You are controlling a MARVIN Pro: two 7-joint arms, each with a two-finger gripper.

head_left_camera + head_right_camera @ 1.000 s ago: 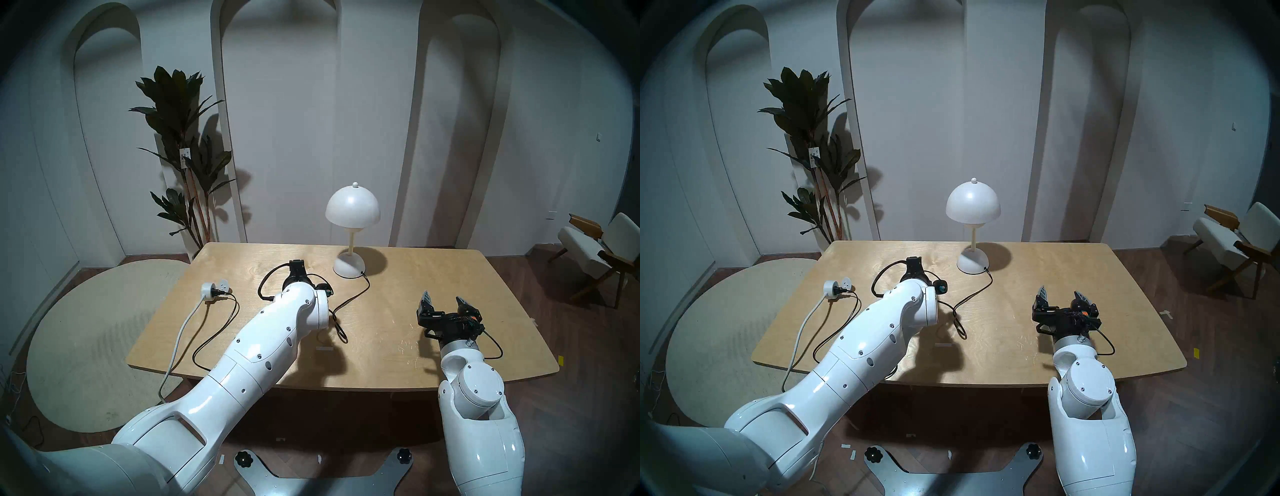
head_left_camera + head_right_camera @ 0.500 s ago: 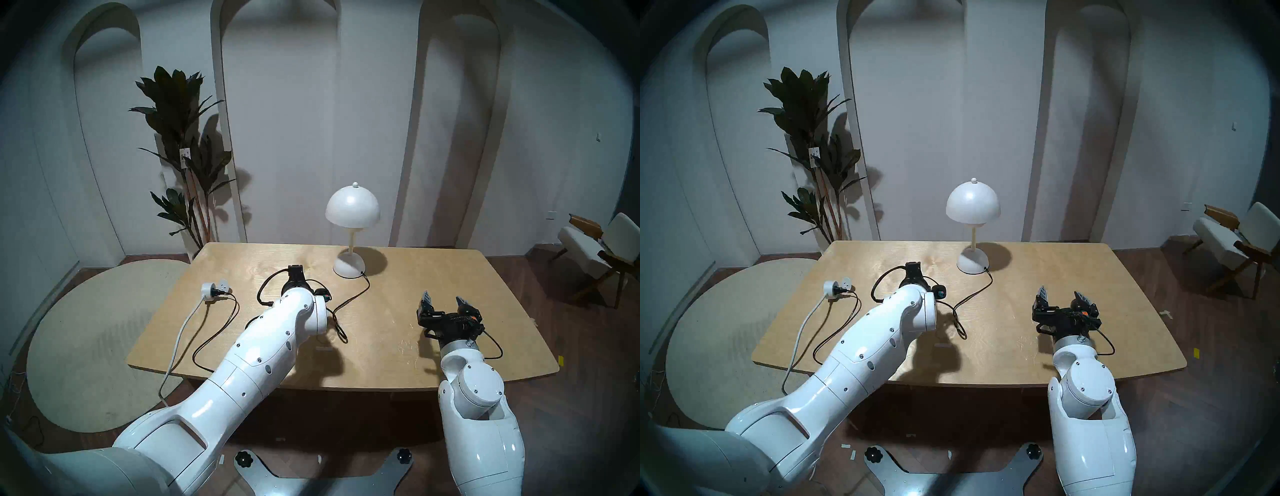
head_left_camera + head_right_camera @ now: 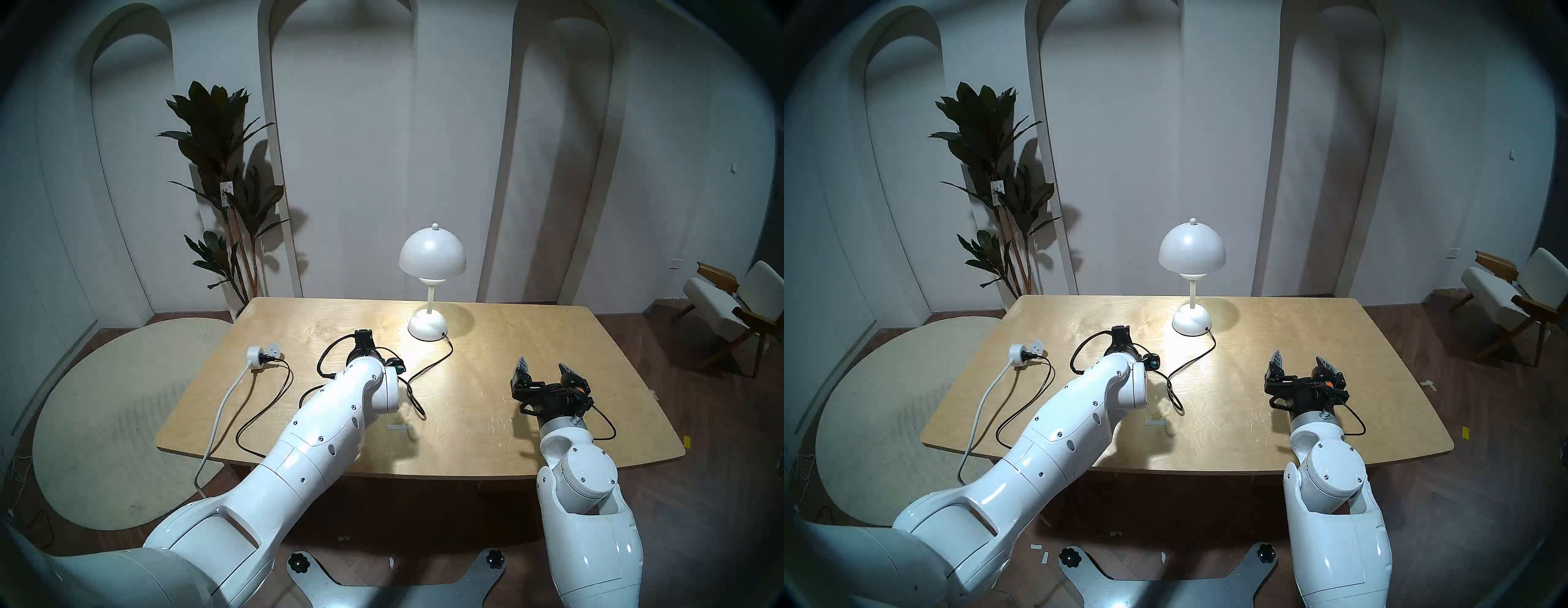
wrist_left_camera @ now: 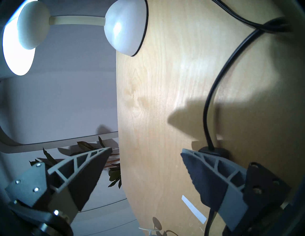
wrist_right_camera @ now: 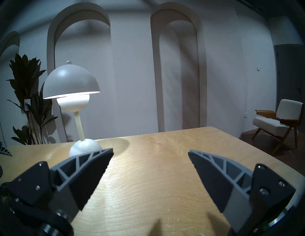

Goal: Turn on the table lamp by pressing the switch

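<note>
The white table lamp [image 3: 432,259] stands at the back of the wooden table [image 3: 530,339] and is lit; it also shows in the head right view [image 3: 1192,250], the left wrist view [image 4: 123,26] and the right wrist view [image 5: 71,82]. Its thin black cord [image 3: 428,367] runs to the black switch [image 4: 214,150]. My left gripper [image 4: 146,149] is open, and its lower finger [image 4: 212,174] lies on the switch, covering most of it. In the head views my left arm hides the switch. My right gripper [image 3: 541,364] is open and empty above the table's right half.
A round white socket adapter [image 3: 261,353] with a grey cable lies at the table's left. A strip of white tape [image 3: 396,426] is stuck near the front middle. A plant [image 3: 220,178] stands behind the left corner, an armchair [image 3: 729,297] at far right.
The lamp has come on and lights the table around its base. My left arm has shifted slightly over the switch. The right arm has not moved.
</note>
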